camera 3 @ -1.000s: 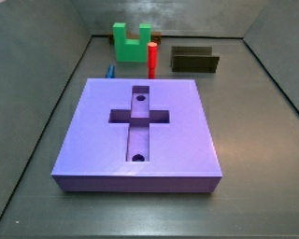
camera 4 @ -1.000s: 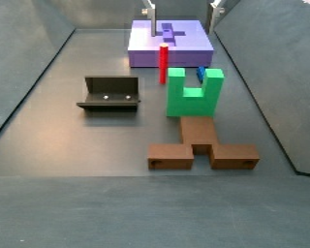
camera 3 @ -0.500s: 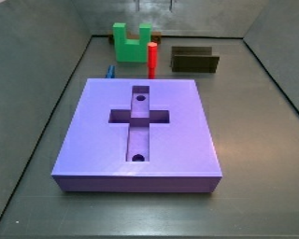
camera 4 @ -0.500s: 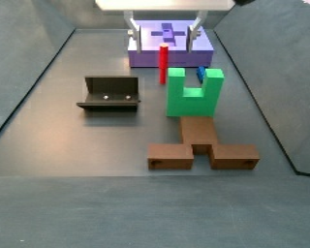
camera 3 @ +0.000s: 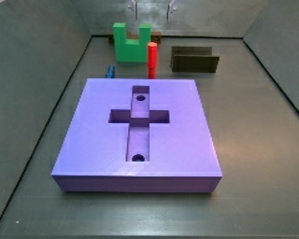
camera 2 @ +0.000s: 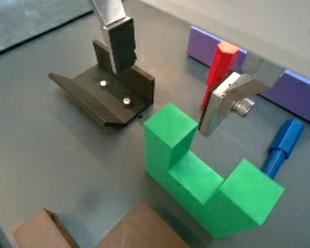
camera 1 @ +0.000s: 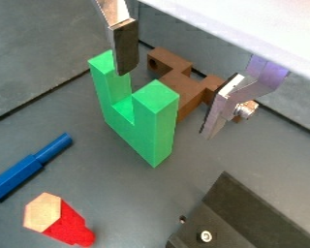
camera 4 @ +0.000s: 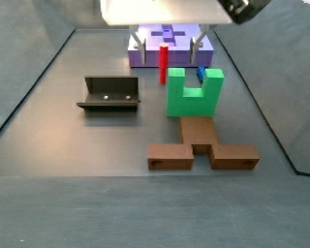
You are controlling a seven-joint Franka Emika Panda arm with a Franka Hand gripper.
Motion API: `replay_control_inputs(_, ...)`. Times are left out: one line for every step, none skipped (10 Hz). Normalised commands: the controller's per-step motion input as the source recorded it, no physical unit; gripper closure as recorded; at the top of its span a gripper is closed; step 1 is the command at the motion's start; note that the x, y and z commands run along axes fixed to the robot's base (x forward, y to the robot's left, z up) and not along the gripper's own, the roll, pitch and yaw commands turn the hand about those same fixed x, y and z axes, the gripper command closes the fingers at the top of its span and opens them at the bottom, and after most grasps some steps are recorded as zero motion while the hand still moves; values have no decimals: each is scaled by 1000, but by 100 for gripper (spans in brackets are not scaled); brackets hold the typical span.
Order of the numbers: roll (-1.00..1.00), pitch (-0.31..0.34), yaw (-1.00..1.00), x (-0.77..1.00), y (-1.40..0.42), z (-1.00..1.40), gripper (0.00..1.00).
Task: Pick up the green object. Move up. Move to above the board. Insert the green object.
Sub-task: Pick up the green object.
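— Where's the green block [camera 4: 193, 93]?

— Upright on the table [camera 4: 67, 126], prongs up, between the board [camera 4: 184, 40] and a brown piece [camera 4: 201, 150].

— And the pincer [camera 1: 173, 70]?

— Just above it, spread wide, fingers [camera 2: 119, 44] holding nothing.

The claw [camera 1: 174, 76] is hanging up high with its jaws spread wide, nothing between them. In both wrist views you can see the two flat silver fingers [camera 2: 116, 39] with dark pads, one on each side, pointing down toward the table. In a side view the claw [camera 4: 177, 41] only pokes in at the top edge, under a pale wrist block.
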Motion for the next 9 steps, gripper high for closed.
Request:
replay_control_inputs(0,0,-100,0,94,-226,0)
replay_control_inputs(0,0,-94,0,80,-257,0)
replay_control_inputs(0,0,-86,0,51,-251,0)
replay_control_inputs(0,-30,-51,0,26,-351,0)
replay_control_inputs(-4,-31,-17,49,0,-360,0)
replay_control_inputs(0,-23,-9,23,0,-340,0)
replay_control_inputs(0,0,0,6,3,-294,0)
replay_control_inputs(0,0,0,0,6,-209,0)
replay_control_inputs(0,0,0,0,0,-143,0)
